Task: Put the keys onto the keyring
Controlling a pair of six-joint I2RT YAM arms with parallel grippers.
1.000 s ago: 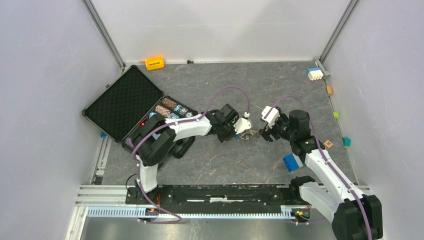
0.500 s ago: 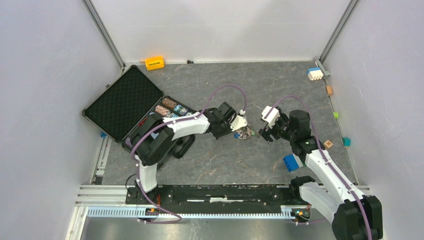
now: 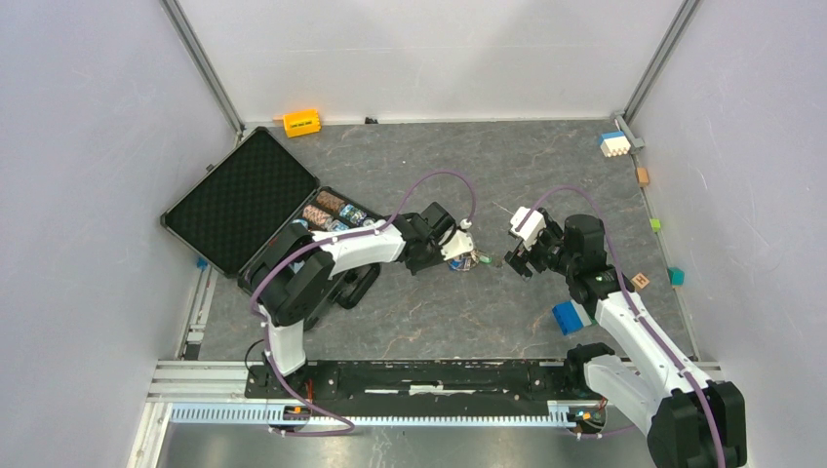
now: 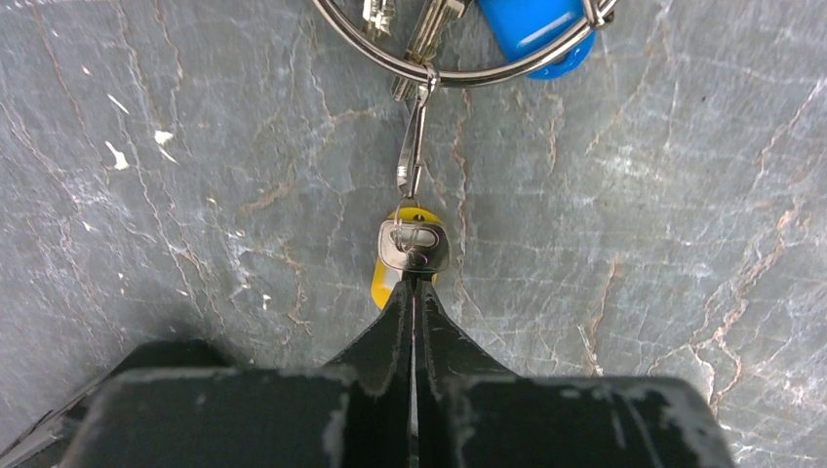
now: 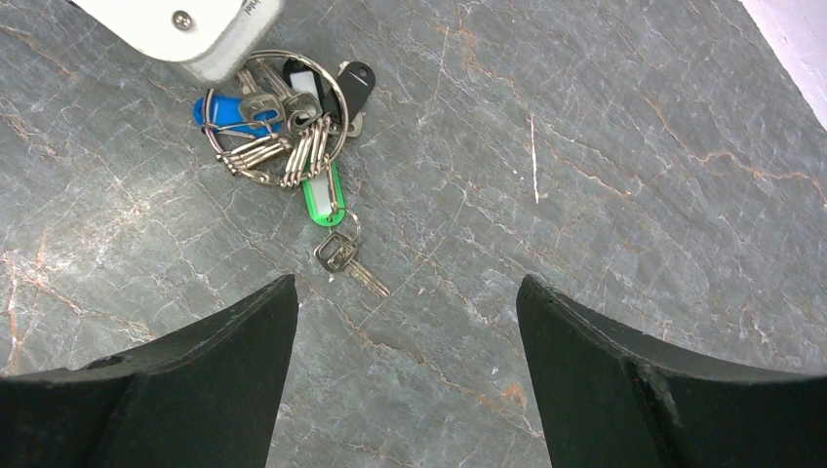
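Observation:
The keyring (image 5: 278, 122) lies on the grey table with several silver keys on it, plus blue (image 5: 219, 109), green (image 5: 322, 200) and black (image 5: 356, 76) tags. One silver key (image 5: 346, 261) lies just beyond the green tag. In the left wrist view, my left gripper (image 4: 414, 283) is shut on a silver key with a yellow tag (image 4: 414, 247). A small link joins that key to the big ring (image 4: 458, 73). My right gripper (image 5: 405, 288) is open and empty, just right of the bunch (image 3: 470, 260). In the top view the left gripper (image 3: 451, 249) sits at the bunch's left side and the right gripper (image 3: 514, 255) at its right.
An open black case (image 3: 244, 200) with chips lies at the left. An orange-yellow block (image 3: 301, 122) sits at the back wall and a blue-white brick stack (image 3: 613, 143) at the back right. A blue block (image 3: 569, 317) and small cubes (image 3: 641, 281) lie by the right arm.

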